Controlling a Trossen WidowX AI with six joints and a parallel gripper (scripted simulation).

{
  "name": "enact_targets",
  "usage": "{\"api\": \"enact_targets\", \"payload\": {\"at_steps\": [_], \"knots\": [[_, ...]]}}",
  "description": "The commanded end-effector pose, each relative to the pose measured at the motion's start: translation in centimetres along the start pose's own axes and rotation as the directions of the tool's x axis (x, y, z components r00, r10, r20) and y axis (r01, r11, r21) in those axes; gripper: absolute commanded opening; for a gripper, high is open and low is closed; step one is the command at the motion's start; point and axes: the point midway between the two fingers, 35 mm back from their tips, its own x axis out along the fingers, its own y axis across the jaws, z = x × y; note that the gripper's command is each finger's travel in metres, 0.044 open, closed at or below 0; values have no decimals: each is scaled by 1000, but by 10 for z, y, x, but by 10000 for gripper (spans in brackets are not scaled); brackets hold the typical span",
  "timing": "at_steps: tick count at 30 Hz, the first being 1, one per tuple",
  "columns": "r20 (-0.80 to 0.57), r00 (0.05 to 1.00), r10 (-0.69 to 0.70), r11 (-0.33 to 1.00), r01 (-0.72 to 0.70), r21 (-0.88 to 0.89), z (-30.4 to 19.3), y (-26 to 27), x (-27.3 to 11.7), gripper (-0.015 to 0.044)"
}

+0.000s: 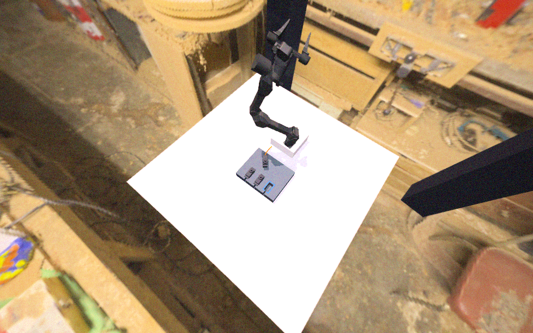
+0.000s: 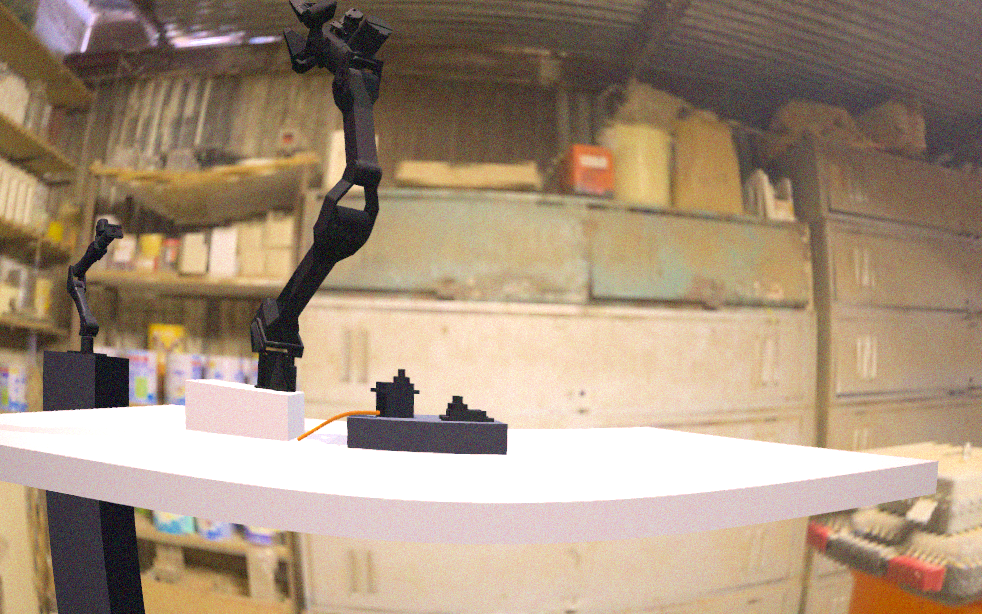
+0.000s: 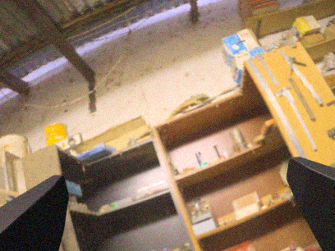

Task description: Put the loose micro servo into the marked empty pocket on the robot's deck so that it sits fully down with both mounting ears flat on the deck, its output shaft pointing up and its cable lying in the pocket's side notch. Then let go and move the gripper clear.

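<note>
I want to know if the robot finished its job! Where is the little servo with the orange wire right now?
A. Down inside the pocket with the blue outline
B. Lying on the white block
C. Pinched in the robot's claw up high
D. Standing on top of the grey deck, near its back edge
D: the loose servo stands on the grey deck with its orange wire trailing off; the blue-marked pocket is empty, and the open gripper is high above.

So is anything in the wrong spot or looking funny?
Yes. One little motor stands loose on top of the grey deck, taller than the two seated ones, its orange wire trailing off the edge. The blue-marked pocket sits empty. The hand is open, high up, pointing away from it all.
</note>
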Motion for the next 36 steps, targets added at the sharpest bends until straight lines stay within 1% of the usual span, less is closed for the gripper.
{"api": "enact_targets", "payload": {"at_steps": [1, 14, 17, 22, 26, 32, 36], "knots": [[13, 998, -57, 998, 57, 10, -1, -16, 6, 440], [42, 973, -227, 973, 225, 49, -8, -62, 16, 440], [57, 950, -306, 951, 302, 71, -9, -85, 19, 440], [80, 923, -377, 925, 370, 86, -9, -106, 19, 440], [111, 882, -458, 887, 447, 113, -7, -131, 17, 440], [131, 861, -492, 870, 478, 124, -5, -143, 16, 440], [150, 813, -563, 825, 543, 156, -4, -166, 10, 440]]}}
